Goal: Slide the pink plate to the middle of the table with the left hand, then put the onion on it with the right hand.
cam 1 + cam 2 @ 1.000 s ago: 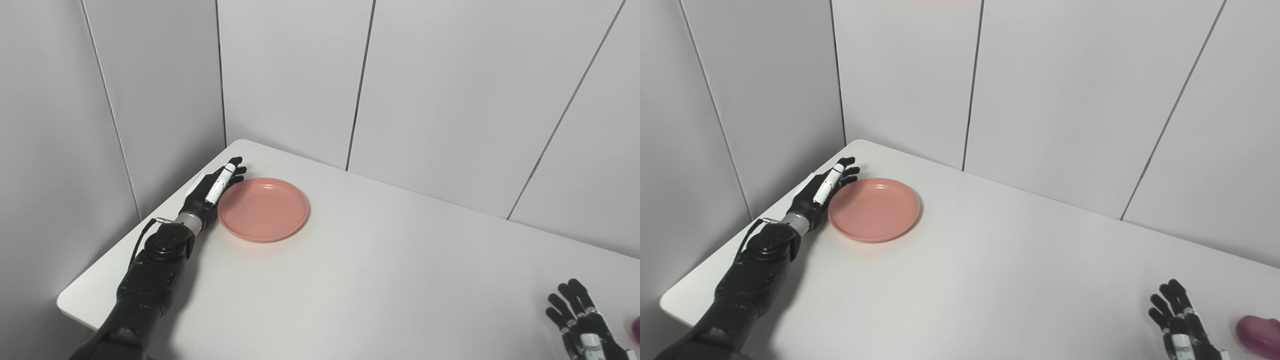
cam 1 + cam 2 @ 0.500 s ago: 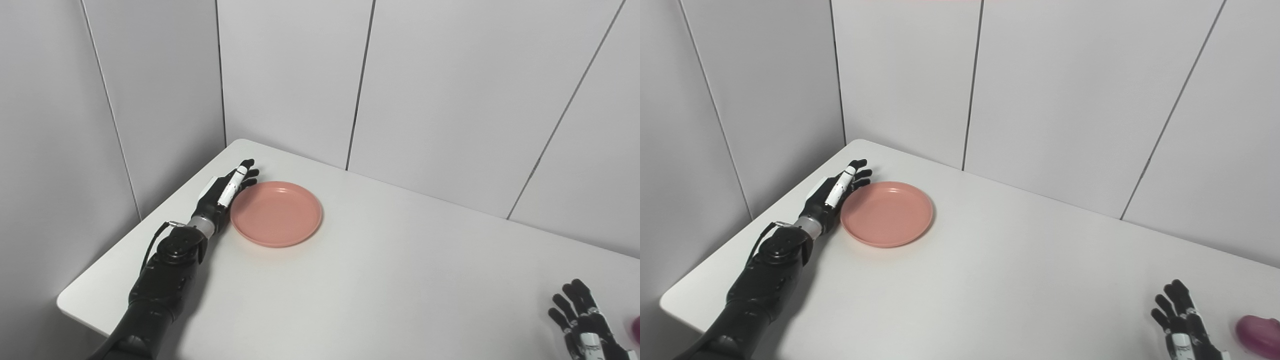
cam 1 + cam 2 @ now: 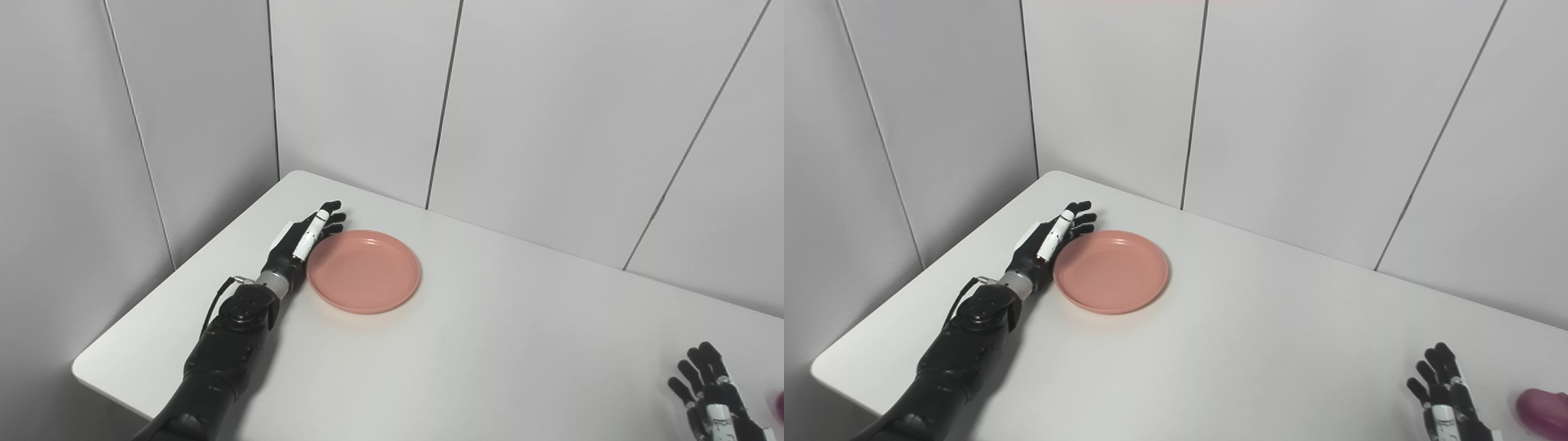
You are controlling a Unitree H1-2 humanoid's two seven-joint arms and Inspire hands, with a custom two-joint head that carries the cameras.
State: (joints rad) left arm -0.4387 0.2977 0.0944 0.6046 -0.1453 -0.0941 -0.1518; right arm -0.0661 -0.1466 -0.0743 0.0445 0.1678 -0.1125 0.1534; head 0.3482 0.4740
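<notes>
One pink plate [image 3: 364, 271] lay left of frame centre, clear of every table [image 3: 490, 343] edge. Left hand [image 3: 301, 240], fingers slightly bent and apart, touched its left rim. Right hand [image 3: 1442, 398], fingers spread, waited lower right beside the onion [image 3: 1543, 411].

Plate [image 3: 364, 271] on the table's [image 3: 465, 349] far left, left hand [image 3: 298, 242] against its left edge; onion [image 3: 1543, 411] at the near right.

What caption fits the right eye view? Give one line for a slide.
Left hand against the pink plate edge on the white table; right hand open beside the purple onion.
</notes>
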